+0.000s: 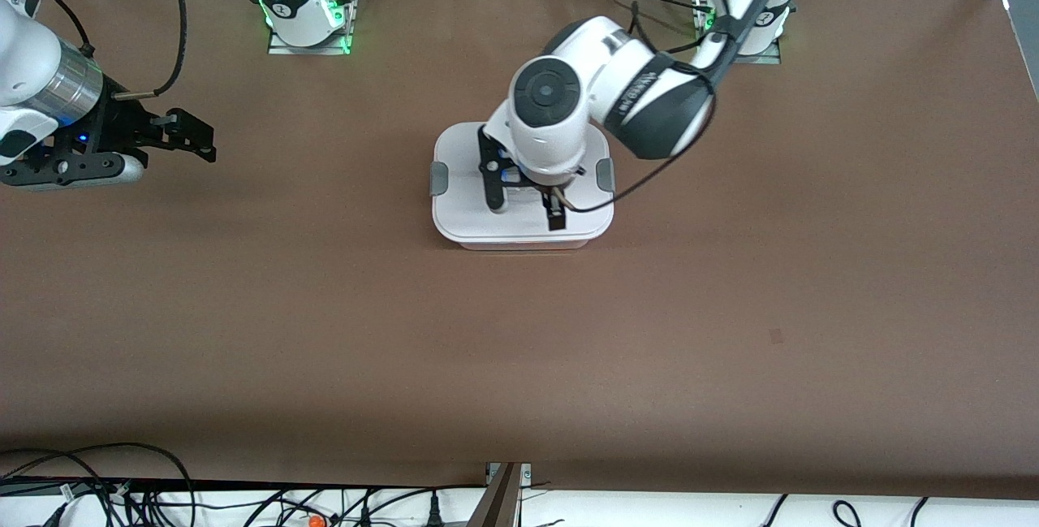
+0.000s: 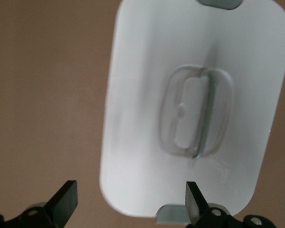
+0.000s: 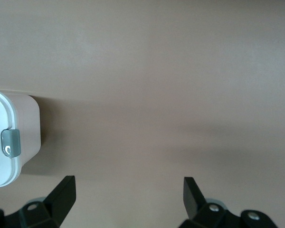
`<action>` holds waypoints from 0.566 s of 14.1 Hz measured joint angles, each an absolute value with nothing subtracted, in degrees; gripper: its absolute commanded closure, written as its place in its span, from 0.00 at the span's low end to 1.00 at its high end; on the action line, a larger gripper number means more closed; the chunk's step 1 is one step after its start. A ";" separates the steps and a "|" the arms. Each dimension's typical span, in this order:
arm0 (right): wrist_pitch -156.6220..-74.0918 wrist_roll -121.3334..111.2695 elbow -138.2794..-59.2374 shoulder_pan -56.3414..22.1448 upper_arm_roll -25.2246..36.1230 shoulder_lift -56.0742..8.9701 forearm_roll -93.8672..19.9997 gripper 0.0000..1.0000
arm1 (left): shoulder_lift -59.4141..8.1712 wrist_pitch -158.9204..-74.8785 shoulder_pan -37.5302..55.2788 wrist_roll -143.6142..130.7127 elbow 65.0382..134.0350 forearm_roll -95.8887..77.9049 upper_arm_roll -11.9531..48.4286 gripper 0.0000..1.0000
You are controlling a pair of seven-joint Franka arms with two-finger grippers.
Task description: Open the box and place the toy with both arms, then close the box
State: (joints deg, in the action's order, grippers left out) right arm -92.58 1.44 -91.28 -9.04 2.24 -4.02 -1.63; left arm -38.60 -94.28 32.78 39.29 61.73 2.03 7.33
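Note:
The box (image 1: 463, 194) stands mid-table with its white lid on; a grey clip (image 1: 439, 178) shows at each end. The toy is out of view. My left gripper (image 1: 525, 200) hangs open and empty well above the lid. In the left wrist view the lid (image 2: 142, 118) and its clear recessed handle (image 2: 197, 116) fill much of the picture; the left gripper (image 2: 129, 197) straddles one corner, one finger by a clip (image 2: 173, 214). My right gripper (image 1: 199, 140) is open and empty, over bare table toward the right arm's end. It (image 3: 128, 192) sees the box's end (image 3: 23, 128).
The brown table (image 1: 519, 348) holds nothing else that I can see. The arm bases (image 1: 304, 19) stand along the table's edge farthest from the front camera. Cables (image 1: 97, 486) lie off the table's edge nearest the front camera.

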 measured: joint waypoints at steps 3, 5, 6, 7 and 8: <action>-92.58 1.44 -91.28 -9.03 2.24 -4.03 -1.63 0.00 | -36.92 -94.10 27.17 39.41 61.43 4.03 5.85 0.00; -92.58 1.44 -91.27 -9.03 2.23 -4.03 -1.63 0.00 | -35.23 -93.96 23.79 39.57 61.30 5.11 3.57 0.00; -92.58 1.44 -91.27 -9.03 2.23 -4.02 -1.63 0.00 | -33.92 -93.57 21.79 39.63 61.40 5.24 2.78 0.00; -92.58 1.44 -91.26 -9.02 2.24 -4.02 -1.63 0.00 | -32.33 -93.06 19.74 39.68 61.79 5.29 2.29 0.00; -92.58 1.44 -91.25 -9.02 2.23 -4.03 -1.63 0.00 | -30.39 -92.76 17.59 39.69 62.57 5.33 1.79 0.00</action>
